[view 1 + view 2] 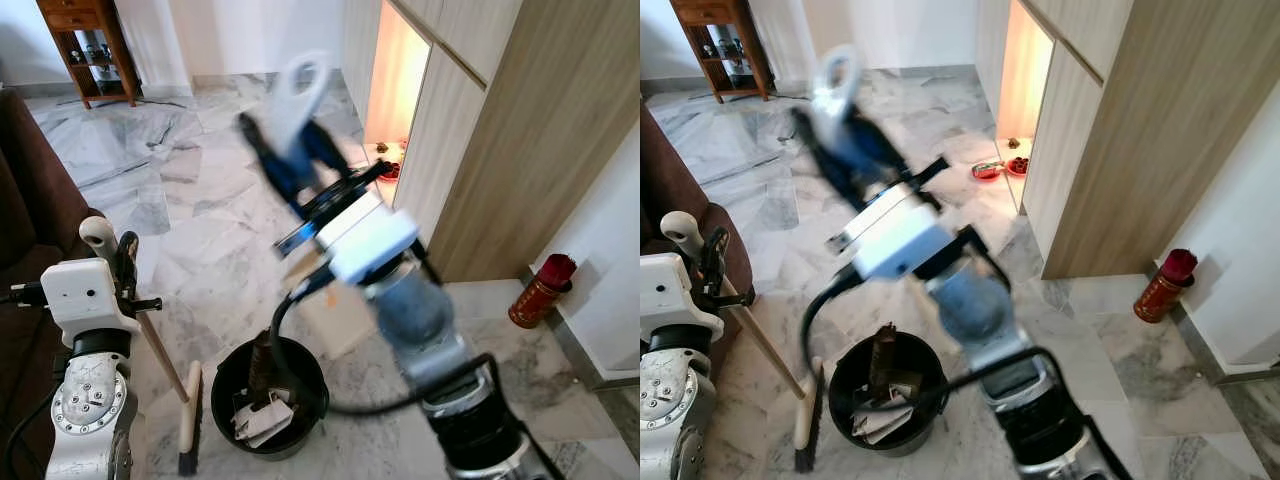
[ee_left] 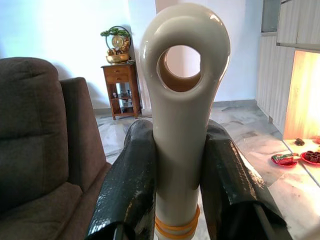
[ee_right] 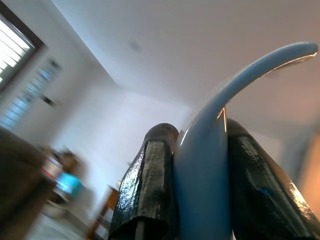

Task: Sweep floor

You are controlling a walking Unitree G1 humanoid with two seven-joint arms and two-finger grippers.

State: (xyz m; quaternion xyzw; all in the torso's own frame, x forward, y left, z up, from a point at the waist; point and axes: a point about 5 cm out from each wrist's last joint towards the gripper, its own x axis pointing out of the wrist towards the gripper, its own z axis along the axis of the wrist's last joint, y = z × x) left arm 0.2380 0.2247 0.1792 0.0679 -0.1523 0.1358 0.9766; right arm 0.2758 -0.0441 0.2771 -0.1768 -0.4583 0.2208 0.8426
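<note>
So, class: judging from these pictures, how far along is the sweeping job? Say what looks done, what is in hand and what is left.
Done: the bin already holds paper scraps, so some rubbish seems collected. In hand: the left tool grips the broom handle, its brush on the floor beside the bin; the right tool holds a pale handle, probably the dustpan's, raised and blurred. Left: whether dirt remains on the marble floor cannot be told.

The bucket [image 1: 268, 398] sits on the floor [image 1: 200, 190], broom [image 1: 187, 418] just left, sofa [image 1: 25, 215] farther left, cabinets [image 1: 500, 120] right.
</note>
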